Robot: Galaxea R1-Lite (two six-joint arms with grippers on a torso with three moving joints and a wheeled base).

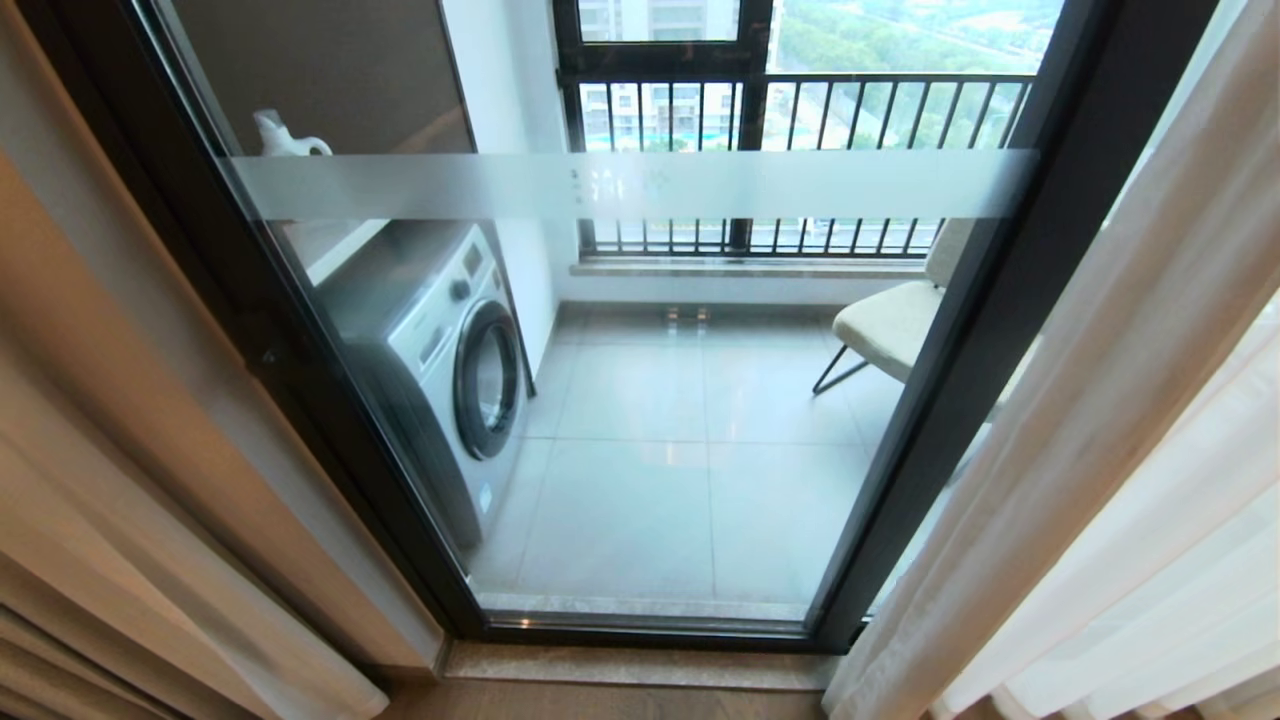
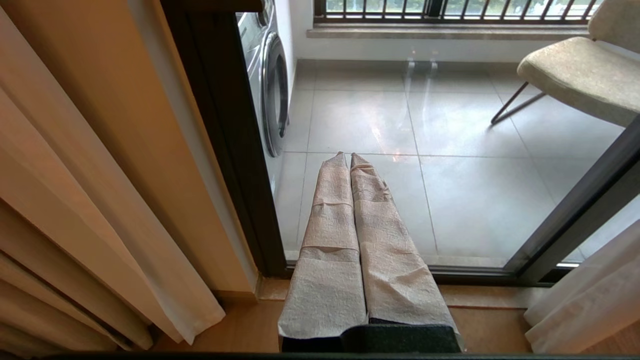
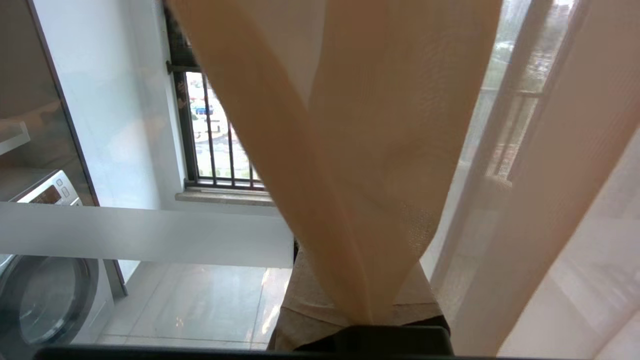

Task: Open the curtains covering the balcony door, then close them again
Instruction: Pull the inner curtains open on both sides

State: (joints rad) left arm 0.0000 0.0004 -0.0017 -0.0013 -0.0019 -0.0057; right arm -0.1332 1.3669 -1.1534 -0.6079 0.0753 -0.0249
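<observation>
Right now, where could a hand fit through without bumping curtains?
Between the left curtains and right sheer curtain, in front of the glass door, is bare. The right side is crowded: the right gripper is shut on the curtain.

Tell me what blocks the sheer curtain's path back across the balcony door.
Nothing visible does. The right end effector is shut on the sheer curtain, and the balcony door glass is bare. The chair and washing machine stand behind it.

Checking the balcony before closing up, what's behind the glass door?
Behind the balcony door: a washing machine, a chair and a barred window. The curtains cover whatever lies further right.
</observation>
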